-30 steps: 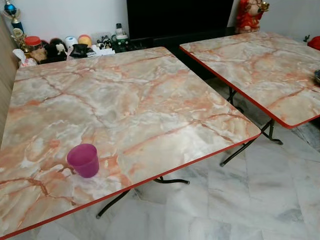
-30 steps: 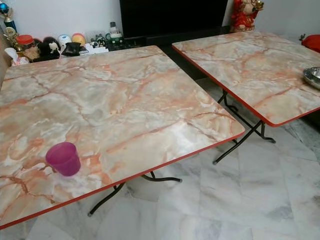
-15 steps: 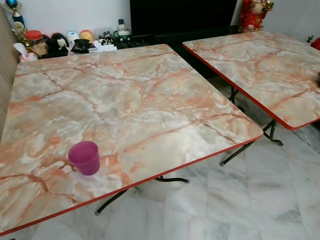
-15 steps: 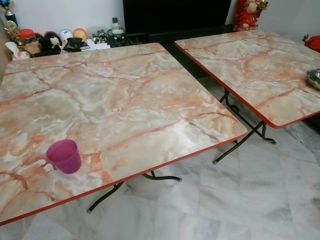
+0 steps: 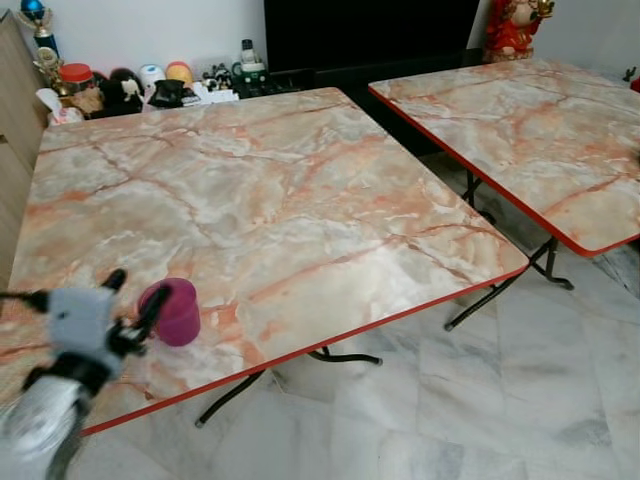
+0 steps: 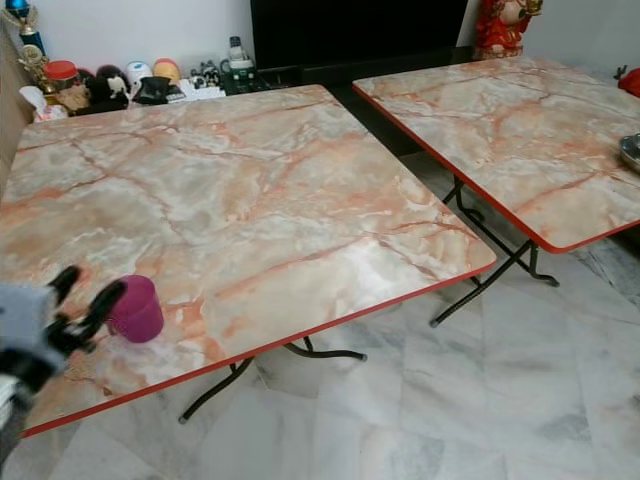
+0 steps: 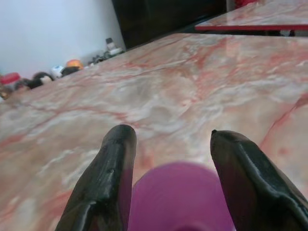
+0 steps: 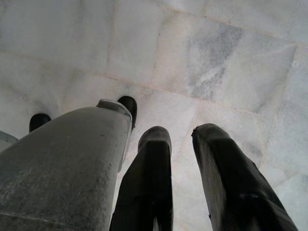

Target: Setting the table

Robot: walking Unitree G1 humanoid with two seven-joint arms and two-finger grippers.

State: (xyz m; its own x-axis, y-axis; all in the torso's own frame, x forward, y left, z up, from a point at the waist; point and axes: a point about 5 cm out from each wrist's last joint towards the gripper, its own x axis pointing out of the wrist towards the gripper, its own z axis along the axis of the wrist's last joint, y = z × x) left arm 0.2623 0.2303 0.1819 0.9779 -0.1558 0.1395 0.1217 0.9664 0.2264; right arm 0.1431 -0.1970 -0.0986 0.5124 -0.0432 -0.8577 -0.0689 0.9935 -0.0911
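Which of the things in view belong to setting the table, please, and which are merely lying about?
Part of the job:
- purple cup, upright near the front edge
- near marble table it stands on
- left tool, open, fingers either side of the cup
- second table to the right
- metal bowl at its edge

Lying about:
- knick-knacks by the wall
- red figurine
- right tool, idle over the floor

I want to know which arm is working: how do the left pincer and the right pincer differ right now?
The left pincer is raised over the near table, its fingers spread either side of the purple cup; the right pincer hangs over the marble floor, near nothing. The left's gap is wide, the right's narrower. Both have two long black fingers and grip nothing.
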